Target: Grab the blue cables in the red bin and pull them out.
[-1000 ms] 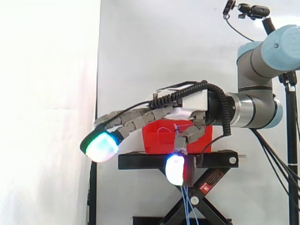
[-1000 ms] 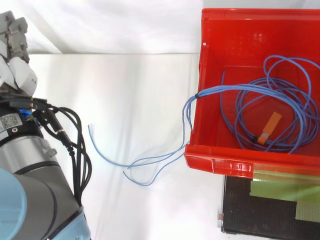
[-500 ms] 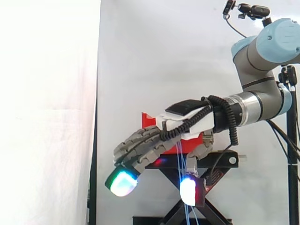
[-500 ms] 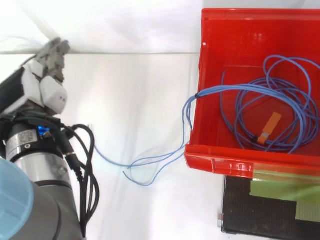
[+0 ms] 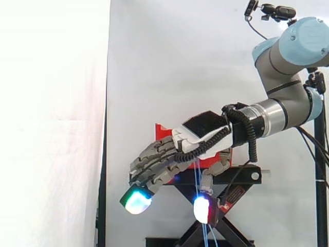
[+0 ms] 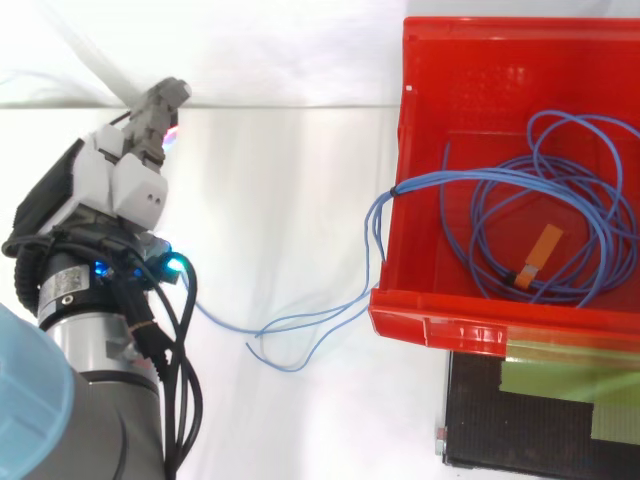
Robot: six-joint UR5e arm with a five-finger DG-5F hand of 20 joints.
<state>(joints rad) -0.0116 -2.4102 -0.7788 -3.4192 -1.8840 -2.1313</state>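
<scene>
The red bin (image 6: 400,100) sits at the right of the top view, its corner (image 5: 163,135) showing behind the hand in the side view. Blue cables (image 6: 440,178) lie coiled inside it. A tied bundle crosses the left wall, and the strands (image 6: 372,250) hang down to loose ends (image 6: 290,325) on the white floor. My hand (image 6: 120,190) is left of the bin, apart from it. In the side view the hand (image 5: 198,139) slopes down to the left with relaxed, empty fingers (image 5: 154,164). The hanging cables (image 5: 198,175) run straight down beside the thumb's white pad (image 5: 202,210).
An orange tag (image 6: 540,250) lies among the coils in the bin. The bin rests on a black stand (image 5: 241,176) with a scissor frame below; its top (image 6: 540,420) shows under the bin's front edge. A white curtain hangs behind.
The hand tipped from nearly level to pointing down and left, and dropped lower. In the top view it moved in from the left edge toward the hanging cable ends.
</scene>
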